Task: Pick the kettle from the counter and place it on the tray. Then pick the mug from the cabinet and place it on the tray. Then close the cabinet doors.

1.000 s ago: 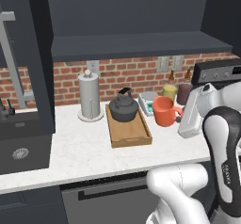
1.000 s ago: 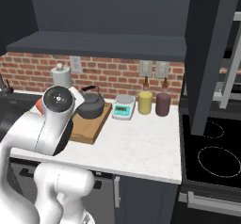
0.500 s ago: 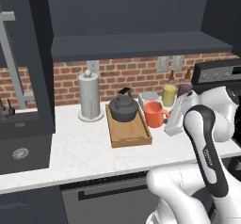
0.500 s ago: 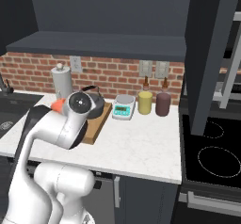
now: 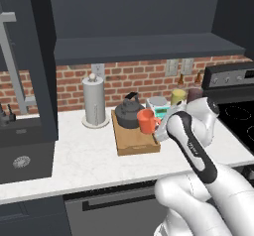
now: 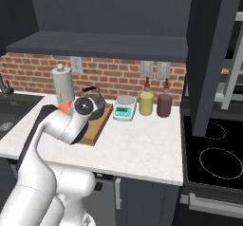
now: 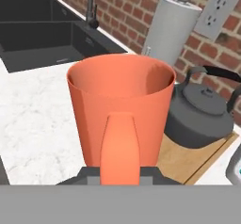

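Observation:
My gripper [image 7: 120, 174] is shut on the handle of the orange-red mug [image 7: 120, 105], which it holds upright. From the left base camera the mug [image 5: 147, 120] hangs over the right side of the wooden tray [image 5: 137, 144], just right of the kettle [image 5: 128, 113]. The dark grey kettle [image 7: 200, 116] stands on the tray [image 7: 200, 159], which rests on the white counter [image 5: 84, 155]. My arm hides most of the mug [image 6: 63, 107] in the right base view. The cabinet [image 5: 139, 49] above stands with both cabinet doors [image 5: 42, 56] swung open.
A paper-towel roll [image 5: 94, 101] stands left of the tray. A scale [image 6: 125, 109], a yellow bottle [image 6: 146, 103] and a maroon bottle [image 6: 164, 105] line the brick wall to the right. The sink [image 7: 37, 25] lies far left, the stove [image 6: 216, 158] far right.
My arm has swung left, carrying the mug from over the right part of the counter to the tray's right side, close to the kettle. The grip has stayed shut.

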Tool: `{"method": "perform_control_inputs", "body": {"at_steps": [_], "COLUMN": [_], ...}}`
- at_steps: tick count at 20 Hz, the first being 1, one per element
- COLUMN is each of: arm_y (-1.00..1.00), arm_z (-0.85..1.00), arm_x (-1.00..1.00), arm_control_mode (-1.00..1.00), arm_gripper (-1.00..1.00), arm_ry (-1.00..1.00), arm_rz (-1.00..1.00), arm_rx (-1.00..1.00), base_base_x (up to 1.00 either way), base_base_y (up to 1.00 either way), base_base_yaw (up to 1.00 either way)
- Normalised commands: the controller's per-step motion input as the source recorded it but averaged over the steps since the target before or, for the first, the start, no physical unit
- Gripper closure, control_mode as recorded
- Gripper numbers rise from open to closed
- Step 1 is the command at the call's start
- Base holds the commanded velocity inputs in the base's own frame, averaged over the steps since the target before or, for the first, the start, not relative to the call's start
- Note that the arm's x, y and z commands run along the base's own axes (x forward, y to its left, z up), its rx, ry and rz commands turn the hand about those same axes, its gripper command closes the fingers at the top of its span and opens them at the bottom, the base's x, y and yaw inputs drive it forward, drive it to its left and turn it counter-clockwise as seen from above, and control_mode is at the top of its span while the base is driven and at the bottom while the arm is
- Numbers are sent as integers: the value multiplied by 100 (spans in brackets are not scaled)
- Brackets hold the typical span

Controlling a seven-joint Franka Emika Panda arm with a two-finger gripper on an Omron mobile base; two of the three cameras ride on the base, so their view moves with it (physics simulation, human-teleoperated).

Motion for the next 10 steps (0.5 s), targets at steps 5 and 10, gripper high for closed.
{"method": "perform_control_inputs", "body": {"at_steps": [5, 10], "arm_y": [0, 0], "arm_z": [-30, -34], "arm_x": [74, 62], "arm_control_mode": [-100, -100], "arm_gripper": [100, 100], "arm_ry": [14, 14], "arm_rz": [0, 1], "arm_rx": [7, 4], "base_base_x": [0, 0], "base_base_y": [0, 0], "base_base_yaw": [0, 0]}}
